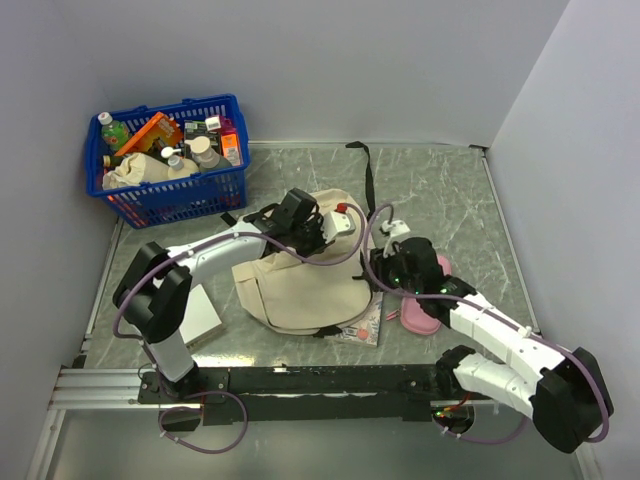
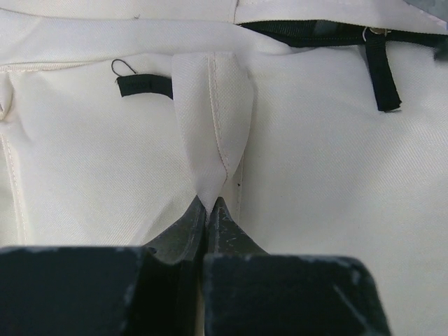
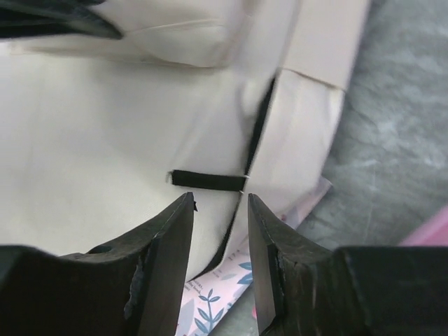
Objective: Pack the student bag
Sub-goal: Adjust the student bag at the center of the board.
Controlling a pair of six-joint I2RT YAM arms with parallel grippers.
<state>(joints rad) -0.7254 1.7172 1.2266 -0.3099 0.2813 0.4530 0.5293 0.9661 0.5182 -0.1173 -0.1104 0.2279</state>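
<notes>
Blue basket (image 1: 165, 165): at the far left corner, crammed with bottles and packets and close beside the bag. It looks like the store you draw from.
White book (image 1: 203, 316): flat beside the left arm's base, near the bag's left edge, probably waiting to go in.
Left gripper (image 2: 210, 204): clamped tight on a pinched ridge of cream cloth. You appear to be lifting the fabric so the mouth gapes.
Student bag (image 1: 295, 285): lying flat mid-table between your two grippers, with a black strap trailing toward the far edge.
Floral booklet (image 3: 217, 294): pokes out from under the bag's near right edge.
Right gripper (image 3: 220, 210): jaws a narrow gap apart with nothing between them. The tips sit just short of a small black tab (image 3: 208, 180) beside a dark slit, so you seem lined up to take it.
Pink pouch (image 1: 425, 312): on the table just right of that gripper.
Surface (image 1: 450, 190): grey-green marbled tabletop, matte.
Room: plain grey walls close in on three sides.
</notes>
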